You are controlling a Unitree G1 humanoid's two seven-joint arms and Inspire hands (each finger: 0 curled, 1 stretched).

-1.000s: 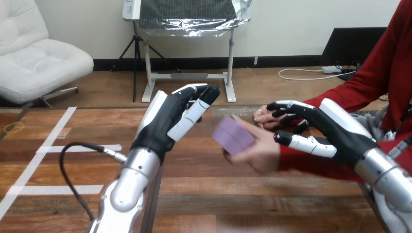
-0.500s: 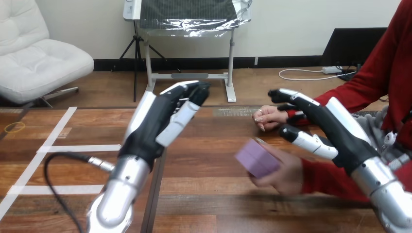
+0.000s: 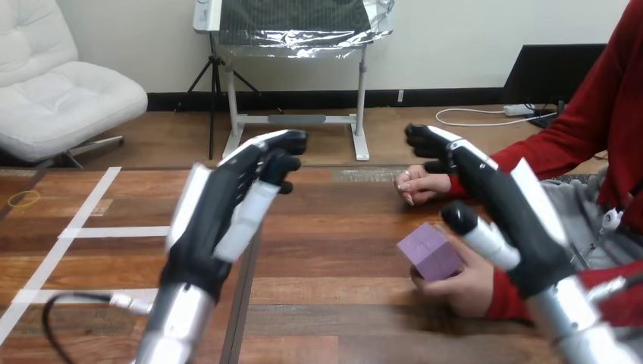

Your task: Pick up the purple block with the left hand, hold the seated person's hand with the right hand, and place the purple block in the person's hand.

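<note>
Furthest left, my left hand [image 3: 220,205] hangs above the worktop [image 3: 326,318] with its fingers loosely extended and nothing in them. A second ago it was up close to the block; it has since drawn back toward the near left, well apart from it. Moving right, the purple block [image 3: 428,254] now lies in the person's hand [image 3: 462,288], which has dropped from mid-air to low over the worktop at the near right, cradling the block from below and behind. The block is a pale lilac, cube-like piece with flat matte faces, tipped so one corner points up and its top face catches more light than its sides. Beyond it, at the far side, the person's other hand [image 3: 421,184] rests on the worktop. Furthest right, my right hand [image 3: 508,205] has come away from the person's hand: its fingers are straight and spread, and it hovers over that hand with the thumb just above the block, clasping nothing. I judge the handover still under way, since the person still holds the block and both my hands are free.
</note>
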